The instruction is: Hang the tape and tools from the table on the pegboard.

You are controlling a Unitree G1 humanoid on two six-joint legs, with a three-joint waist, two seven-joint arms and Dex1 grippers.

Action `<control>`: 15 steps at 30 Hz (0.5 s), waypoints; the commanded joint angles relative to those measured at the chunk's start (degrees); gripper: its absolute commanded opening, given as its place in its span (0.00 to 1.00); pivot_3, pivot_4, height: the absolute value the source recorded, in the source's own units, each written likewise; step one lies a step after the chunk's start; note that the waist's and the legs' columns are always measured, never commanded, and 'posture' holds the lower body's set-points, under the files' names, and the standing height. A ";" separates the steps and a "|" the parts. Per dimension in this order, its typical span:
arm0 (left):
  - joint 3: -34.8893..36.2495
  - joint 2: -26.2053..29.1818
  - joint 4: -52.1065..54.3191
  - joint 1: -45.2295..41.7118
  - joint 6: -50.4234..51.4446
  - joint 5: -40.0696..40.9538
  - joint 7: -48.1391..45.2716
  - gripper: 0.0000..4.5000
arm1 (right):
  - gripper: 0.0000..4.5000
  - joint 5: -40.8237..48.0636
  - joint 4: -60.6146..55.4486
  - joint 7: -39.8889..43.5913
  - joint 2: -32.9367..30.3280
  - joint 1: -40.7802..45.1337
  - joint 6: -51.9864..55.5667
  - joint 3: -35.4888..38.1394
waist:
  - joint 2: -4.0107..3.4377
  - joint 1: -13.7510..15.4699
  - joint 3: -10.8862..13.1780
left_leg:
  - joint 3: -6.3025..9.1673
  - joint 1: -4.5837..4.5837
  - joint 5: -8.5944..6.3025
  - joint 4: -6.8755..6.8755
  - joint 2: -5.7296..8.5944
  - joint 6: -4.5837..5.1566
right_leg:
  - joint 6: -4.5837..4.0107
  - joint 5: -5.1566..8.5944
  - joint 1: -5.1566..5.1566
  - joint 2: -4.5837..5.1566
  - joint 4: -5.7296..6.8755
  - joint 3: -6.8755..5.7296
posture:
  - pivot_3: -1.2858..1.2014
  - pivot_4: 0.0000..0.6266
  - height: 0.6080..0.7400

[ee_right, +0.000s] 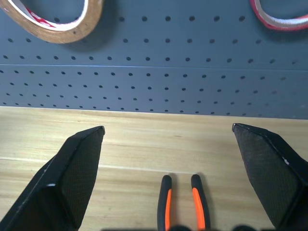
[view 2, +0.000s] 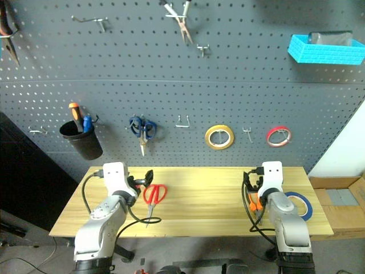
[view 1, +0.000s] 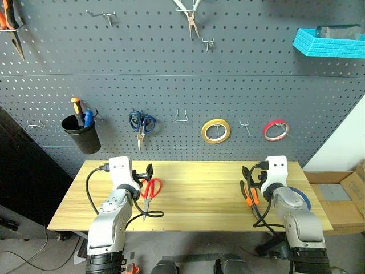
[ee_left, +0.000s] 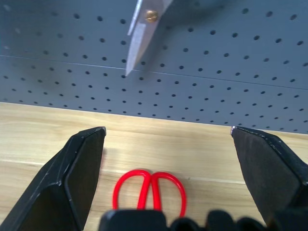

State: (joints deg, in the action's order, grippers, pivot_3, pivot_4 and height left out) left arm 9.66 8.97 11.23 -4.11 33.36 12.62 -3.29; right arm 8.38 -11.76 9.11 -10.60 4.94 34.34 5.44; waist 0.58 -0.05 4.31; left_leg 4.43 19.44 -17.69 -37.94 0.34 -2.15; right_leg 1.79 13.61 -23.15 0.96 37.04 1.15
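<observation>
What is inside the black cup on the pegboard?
In the black cup stand an orange-and-black handle and a blue handle. Their lower parts are hidden by the cup wall.

Long light-yellowish wood-plank table [view 1: 199, 197] carries:
- red-handled scissors [view 1: 149, 193], flat, just beneath left gripper [view 1: 142, 173]
- orange-and-black-handled pliers [view 1: 249, 197], under right gripper [view 1: 251, 174]
- blue thin tape ring [view 2: 301, 204], just right of right gripper

Pale matt wood table [view 1: 194, 197]; matt grey perforated pegboard [view 1: 171, 68] with metal hooks.
</observation>
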 commanded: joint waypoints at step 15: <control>1.55 -0.42 2.47 1.80 0.03 0.97 0.07 0.99 | 0.98 -1.38 -4.25 0.92 -2.25 -1.97 1.62 -0.60 | 0.01 -0.05 0.02 | 0.03 0.02 0.00 0.02 0.00 0.00 | -0.02 0.02 -0.02 0.00 -0.02 -0.04 | 0.53 0.08 1.00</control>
State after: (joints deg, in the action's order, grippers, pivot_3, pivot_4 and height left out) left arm 10.72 8.75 11.29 -2.07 33.40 12.84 -3.17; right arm 7.76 -13.66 10.01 -11.88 2.71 37.81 5.20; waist 0.59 -0.10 4.33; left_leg 4.45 19.46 -17.69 -37.93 0.35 -2.15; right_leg 1.77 13.63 -23.17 0.97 37.01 1.12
